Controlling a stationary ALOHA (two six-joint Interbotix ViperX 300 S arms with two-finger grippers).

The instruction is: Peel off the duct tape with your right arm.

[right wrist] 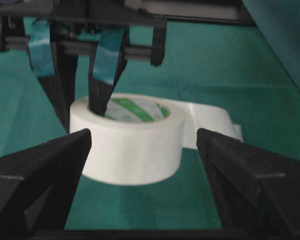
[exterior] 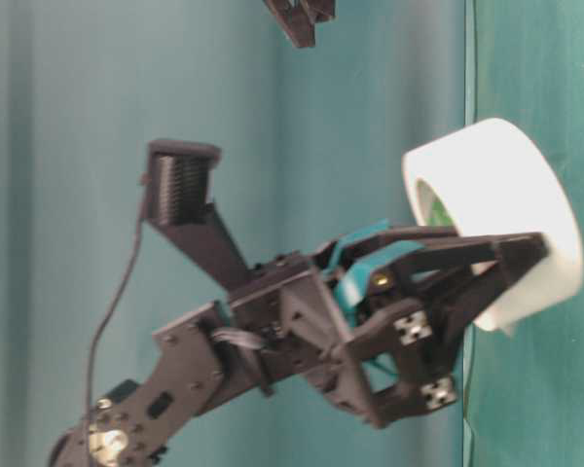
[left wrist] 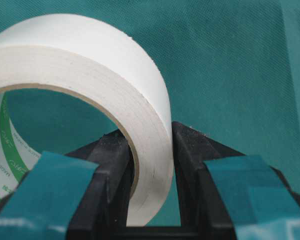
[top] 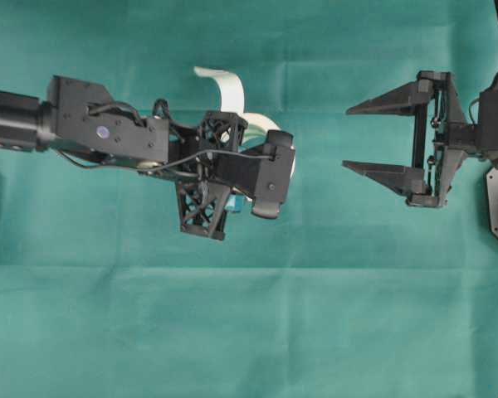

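White tape wall sits pinched between our left gripper (left wrist: 150, 150) jaws, one finger inside the ring and one outside, so we have the duct tape (right wrist: 130, 137) clamped through its rim, with the teal patches on the fingers just behind the grip. Taking the roll as our landmark: it lies flat over the green cloth (top: 249, 332), green-printed core facing up, and whether it rests on the cloth or hangs just above it we cannot tell. Its loose white tab (right wrist: 212, 122) curls away from the roll's side, toward the top of the overhead view. Our right gripper (top: 390, 137) stands well apart from the roll, pointed at it, its two long triangular fingers spread wide with nothing between them; in the right wrist view the roll sits framed between those fingers. We judge that the holding step is done and the peel itself has not begun: the left arm is presenting the roll. Next, we think the right gripper must approach the roll, steer toward the tab rather than the ring, close on that thin strip alone, and pull away while the left keeps its grip.
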